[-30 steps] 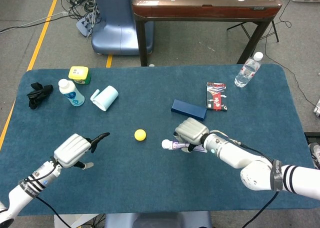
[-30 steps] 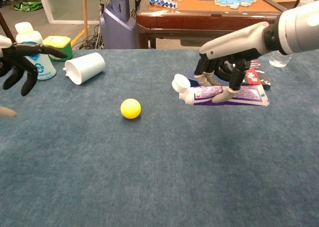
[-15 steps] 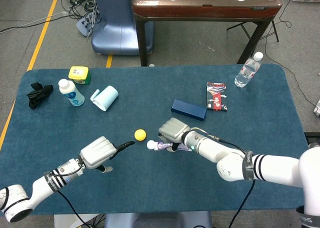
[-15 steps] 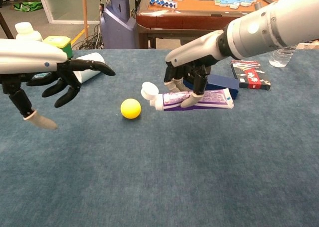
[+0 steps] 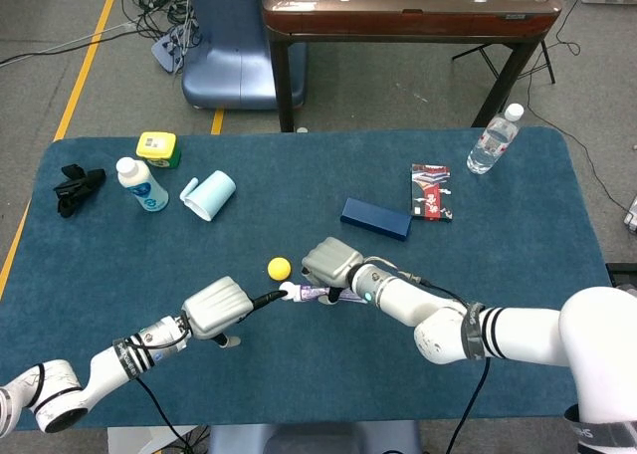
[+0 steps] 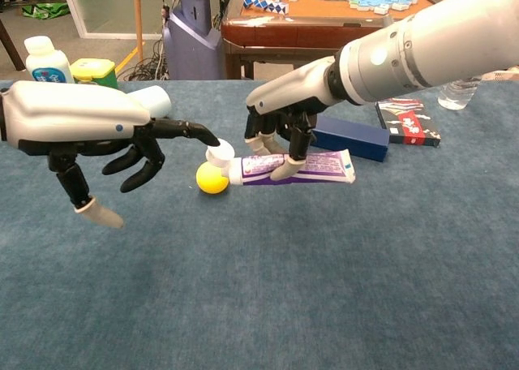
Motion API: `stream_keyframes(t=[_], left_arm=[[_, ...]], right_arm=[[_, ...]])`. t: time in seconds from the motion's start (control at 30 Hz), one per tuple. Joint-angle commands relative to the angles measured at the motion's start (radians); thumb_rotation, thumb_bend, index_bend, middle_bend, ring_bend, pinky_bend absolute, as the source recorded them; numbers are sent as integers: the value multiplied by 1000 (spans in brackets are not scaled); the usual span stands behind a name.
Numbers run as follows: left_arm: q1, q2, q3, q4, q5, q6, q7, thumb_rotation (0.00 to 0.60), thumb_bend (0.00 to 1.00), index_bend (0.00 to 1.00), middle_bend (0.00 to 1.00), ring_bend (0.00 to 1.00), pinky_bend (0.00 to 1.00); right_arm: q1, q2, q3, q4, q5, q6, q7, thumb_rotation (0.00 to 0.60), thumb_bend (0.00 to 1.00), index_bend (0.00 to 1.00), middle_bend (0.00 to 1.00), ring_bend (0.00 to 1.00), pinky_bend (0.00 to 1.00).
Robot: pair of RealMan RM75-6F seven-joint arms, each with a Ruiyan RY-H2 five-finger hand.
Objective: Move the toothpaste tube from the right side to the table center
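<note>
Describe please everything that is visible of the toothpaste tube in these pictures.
The toothpaste tube is white with purple print and a round white cap. It looks like soft plastic, and its flat crimped tail end points to the robot's right. It lies level, gripped from above by the right robot hand, near the table center. Its cap sits just beside the yellow ball, and a fingertip of the left robot hand reaches to the cap.

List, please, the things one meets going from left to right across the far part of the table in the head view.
Black cloth → white bottle → green and yellow box → white cup on its side → dark blue box → booklet → water bottle.
</note>
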State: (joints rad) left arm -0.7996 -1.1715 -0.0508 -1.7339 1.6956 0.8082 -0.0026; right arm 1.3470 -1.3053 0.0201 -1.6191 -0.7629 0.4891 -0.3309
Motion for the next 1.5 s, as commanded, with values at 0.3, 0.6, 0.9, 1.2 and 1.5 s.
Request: stream_keyframes(t=[0.3, 0.6, 0.9, 1.2, 1.5], left_arm=[[6, -23, 28, 34, -28, 22, -10, 600, 135, 0, 643, 680, 793], [16, -27, 47, 52, -42, 45, -22, 600, 135, 0, 643, 680, 793], [18, -37, 52, 51, -47, 68, -29, 600, 135, 0, 624, 668, 794], [87, -15, 46, 28, -124, 157, -63, 600, 135, 0, 422, 509, 761], [176, 40, 15, -3, -242, 227, -413, 487, 135, 0, 60, 108, 375]], right_arm=[[-22, 0, 6, 1, -47, 31, 44, 600, 892, 952, 833, 739, 604], [-47, 3, 27, 2, -95, 49, 85, 600, 896, 963, 844, 750, 605], [-77, -10, 53, 4, -142, 74, 124, 600, 896, 963, 845, 754, 606], [-154, 15, 74, -21, -208, 120, 207, 600, 896, 963, 845, 756, 607], [-273, -3, 85, -16, -370, 186, 363, 600, 895, 963, 845, 758, 638]])
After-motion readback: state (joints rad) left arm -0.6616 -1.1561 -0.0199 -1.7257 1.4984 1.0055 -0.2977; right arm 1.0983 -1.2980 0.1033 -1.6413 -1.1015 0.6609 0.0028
